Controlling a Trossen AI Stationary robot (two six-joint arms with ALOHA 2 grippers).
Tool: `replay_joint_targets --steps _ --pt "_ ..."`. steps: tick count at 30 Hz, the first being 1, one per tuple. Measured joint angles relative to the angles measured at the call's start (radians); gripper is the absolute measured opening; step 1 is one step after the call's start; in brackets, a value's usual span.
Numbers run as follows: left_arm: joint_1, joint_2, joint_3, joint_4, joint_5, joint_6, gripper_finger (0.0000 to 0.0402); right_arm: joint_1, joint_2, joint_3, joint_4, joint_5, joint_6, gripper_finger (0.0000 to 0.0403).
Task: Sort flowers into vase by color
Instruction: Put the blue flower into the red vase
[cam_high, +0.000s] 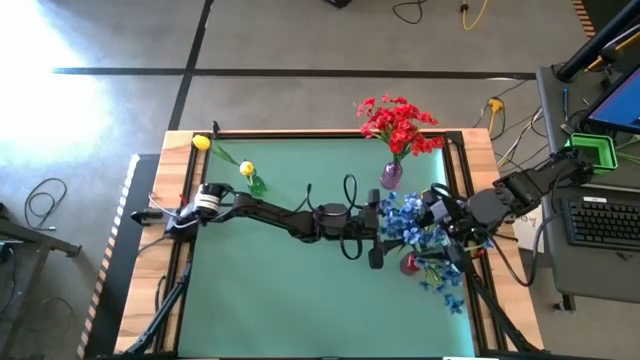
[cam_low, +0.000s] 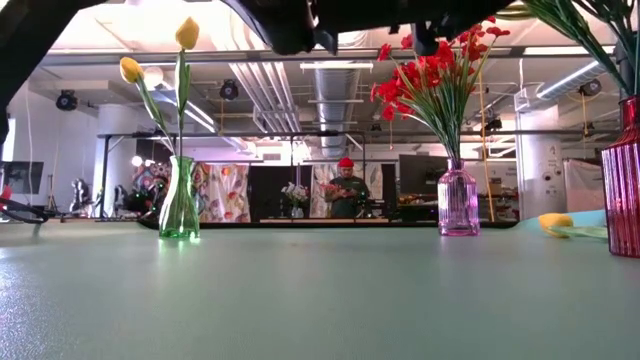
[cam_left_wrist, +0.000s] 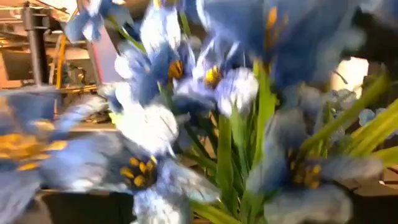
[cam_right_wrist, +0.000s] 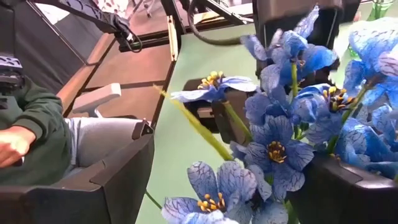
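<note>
Now blue flowers (cam_high: 405, 225) crowd both arms' fingers; grip cannot be told.

Green table (cam_high: 270, 290) bearing green vase (cam_high: 257, 185), purple vase (cam_high: 390, 177), red vase (cam_high: 409, 263).

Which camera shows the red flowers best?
The low view: the red flowers stand whole and sharp in their pink vase, seen from the side. The high view shows them small from above. Both wrist views show only blue flowers, no red ones.
</note>
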Motion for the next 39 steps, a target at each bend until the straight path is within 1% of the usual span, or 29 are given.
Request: replay_joint_targets --steps 5,14,18,21,23,28,32,34,39 --pt "0.001 0.02 0.018 0.041 0.012 -0.009 0.0281 0.0 0.001 0.0 -0.003 0.0 -0.002 0.0314" --pt "0.003 0.102 0.14 0.02 0.025 -0.009 0.028 0.0 0.003 0.0 -0.003 0.0 -0.003 0.0314" --pt "0.004 0.126 0.168 0.007 0.025 -0.006 0.0264 0.0 0.003 0.0 -0.004 0.0 -0.003 0.0317" --pt "0.005 0.127 0.169 0.008 0.024 0.001 0.0231 0.0 0.003 0.0 -0.003 0.0 -0.003 0.0317" --pt "0.004 0.127 0.169 0.009 0.024 0.001 0.0199 0.0 0.003 0.0 -0.004 0.0 -0.004 0.0317" --pt "0.005 0.127 0.169 -0.006 0.025 0.001 0.0098 0.0 0.004 0.0 -0.004 0.0 0.013 0.0318" --pt "0.006 0.127 0.169 -0.012 0.024 0.0 0.0025 0.0 0.003 0.0 -0.006 -0.001 0.096 0.0315" --pt "0.006 0.127 0.169 -0.012 0.024 0.0 0.0008 0.0 0.003 0.0 -0.008 -0.003 0.127 0.0313" --pt "0.006 0.127 0.169 -0.013 0.024 0.0 0.0014 0.0 0.003 0.0 -0.024 -0.016 0.172 0.0308"
